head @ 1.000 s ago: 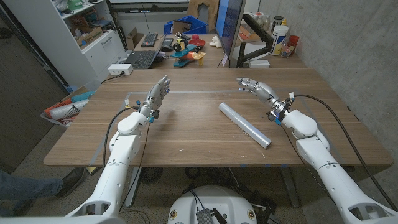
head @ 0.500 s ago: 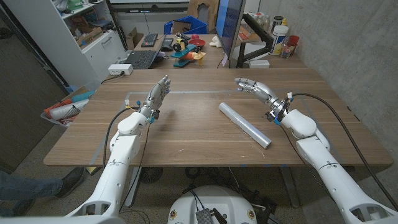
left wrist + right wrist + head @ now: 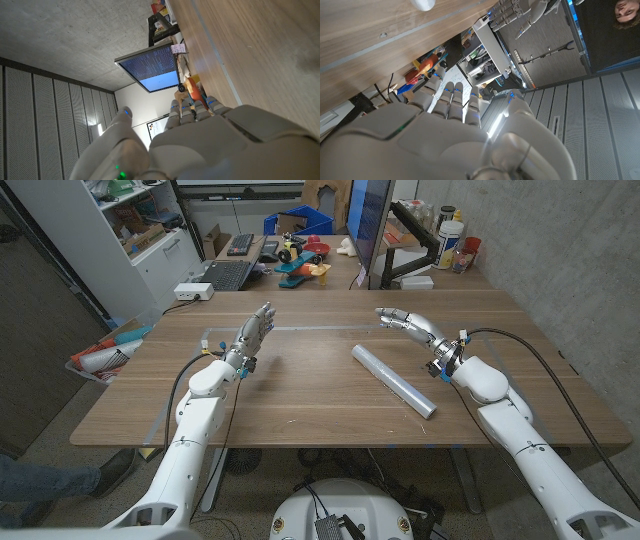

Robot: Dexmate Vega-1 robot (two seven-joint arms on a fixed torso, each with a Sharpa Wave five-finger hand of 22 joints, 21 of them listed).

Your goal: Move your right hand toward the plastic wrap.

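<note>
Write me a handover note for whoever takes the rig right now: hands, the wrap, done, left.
Right hand: empty, fingers slightly curled, raised over the table beyond the far end of the plastic wrap, not touching it.
Left hand: empty, fingers straight, held level above the table's left side.
Plastic wrap: a roll lying diagonally right of centre.
Done: right hand is near the roll's far end.
Left: close the remaining gap to the roll.

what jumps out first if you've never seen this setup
The roll of plastic wrap lying slantwise on the wooden table, right of centre. The right hand hangs just beyond its far end, holding nothing, and the left hand hovers fingers-forward at the left.
</note>
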